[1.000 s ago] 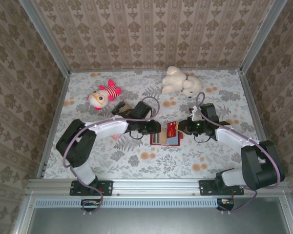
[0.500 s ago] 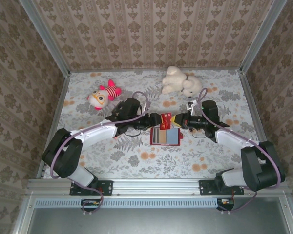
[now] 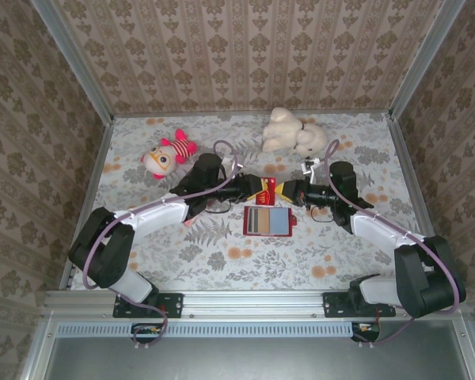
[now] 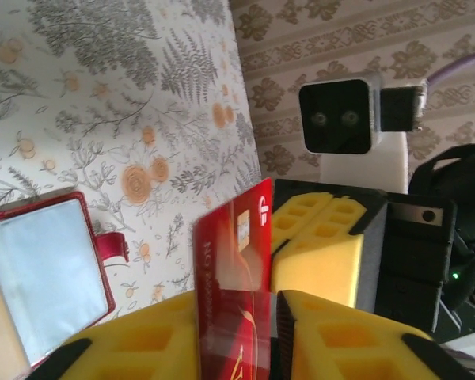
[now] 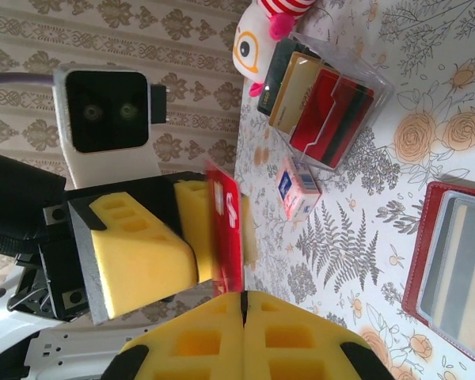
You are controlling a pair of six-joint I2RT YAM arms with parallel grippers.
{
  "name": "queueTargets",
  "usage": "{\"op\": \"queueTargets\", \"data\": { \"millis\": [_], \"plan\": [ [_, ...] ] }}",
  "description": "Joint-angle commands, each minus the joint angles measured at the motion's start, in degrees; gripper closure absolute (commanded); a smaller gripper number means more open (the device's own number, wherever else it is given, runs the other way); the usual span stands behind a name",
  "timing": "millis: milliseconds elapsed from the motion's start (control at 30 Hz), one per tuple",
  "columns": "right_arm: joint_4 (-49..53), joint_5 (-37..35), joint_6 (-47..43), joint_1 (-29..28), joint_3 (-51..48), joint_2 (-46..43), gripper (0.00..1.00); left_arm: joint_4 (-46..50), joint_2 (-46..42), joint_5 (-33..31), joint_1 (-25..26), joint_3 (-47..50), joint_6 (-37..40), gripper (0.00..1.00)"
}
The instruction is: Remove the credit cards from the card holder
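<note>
The card holder lies open and flat on the table, red-edged with grey-blue pockets, and its corner shows in both wrist views. Just behind it, a red credit card hangs on edge in the air between the two grippers. My right gripper is shut, with the card's end going into the seam of its pads. My left gripper faces it, its yellow pads still closing on either side of the same card.
A clear box of red and tan contents and a small blue-and-red carton lie left of the wallet, under the left arm. A red-and-white plush and a white plush sit at the back. Metal rails and walls enclose the table.
The right gripper lifted the red card from the wallet's top edge towards the back. The left gripper swung up to meet it and is now closing round the card.
</note>
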State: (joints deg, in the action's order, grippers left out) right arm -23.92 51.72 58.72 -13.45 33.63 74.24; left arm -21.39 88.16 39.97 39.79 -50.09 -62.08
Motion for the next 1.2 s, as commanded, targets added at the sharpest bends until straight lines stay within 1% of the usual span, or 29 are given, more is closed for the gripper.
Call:
{"op": "queueTargets", "data": {
  "millis": [0,100,133,167,233,267,300,367,433,500,600,700,733,800,900,1167],
  "plan": [
    [-1.4,1.4,0.1,-0.3,-0.1,-0.9,1.00,-4.8,-1.5,2.4,-0.7,1.2,-1.0,0.79],
    [-0.4,1.3,-0.6,-0.3,0.1,-0.8,1.00,-3.0,-2.3,2.0,-0.8,1.2,0.5,0.93],
    [1.8,0.6,-1.7,-0.4,0.5,-0.9,0.97,-1.9,-2.7,1.7,-1.0,1.1,1.2,0.96],
    [4.7,-0.4,-3.2,-0.4,1.0,-1.0,0.92,-0.4,-2.9,1.4,-1.2,1.0,2.2,1.00],
    [14.4,-5.1,-8.1,-0.4,2.5,-1.4,0.70,5.3,-4.1,-0.4,-1.6,0.3,5.7,1.00],
    [17.8,-7.6,-10.1,-0.3,3.0,-1.5,0.62,9.4,-4.7,-1.8,-1.7,-0.4,8.0,1.00],
    [20.6,-9.7,-11.8,-0.4,3.2,-1.6,0.52,14.6,-5.5,-4.9,-1.7,-1.5,11.1,1.00],
    [23.3,-12.3,-14.0,-0.3,3.2,-1.3,0.39,26.0,-6.9,-11.1,-1.1,-4.5,18.0,1.00],
    [25.6,-14.7,-15.8,-0.5,3.3,-1.0,0.31,36.9,-7.4,-16.9,-0.8,-8.6,24.2,1.00],
    [29.0,-17.5,-17.4,-0.9,4.1,-0.5,0.29,43.7,-7.4,-21.7,-0.7,-11.5,29.2,1.00],
    [33.9,-23.7,-20.2,-3.0,5.6,-0.6,0.24,51.3,-6.7,-29.9,-1.0,-14.7,36.5,1.00],
    [35.9,-28.7,-22.2,-5.7,6.0,-1.6,0.17,56.4,-5.6,-36.1,-1.4,-17.2,46.7,1.00],
    [35.8,-29.7,-22.4,-6.3,5.8,-1.9,0.14,57.7,-5.2,-39.3,-1.7,-18.0,49.0,1.00],
    [35.1,-31.0,-22.3,-7.0,5.1,-2.3,0.10,59.9,-4.4,-41.9,-3.1,-20.0,52.3,1.00],
    [35.6,-33.4,-21.9,-7.7,5.1,-2.3,0.06,59.0,-3.7,-41.8,-5.7,-21.3,56.3,1.00],
    [36.5,-35.2,-21.1,-9.4,5.7,-2.2,0.02,58.3,0.4,-33.3,-12.0,-24.0,65.5,1.00]
  ]
}}
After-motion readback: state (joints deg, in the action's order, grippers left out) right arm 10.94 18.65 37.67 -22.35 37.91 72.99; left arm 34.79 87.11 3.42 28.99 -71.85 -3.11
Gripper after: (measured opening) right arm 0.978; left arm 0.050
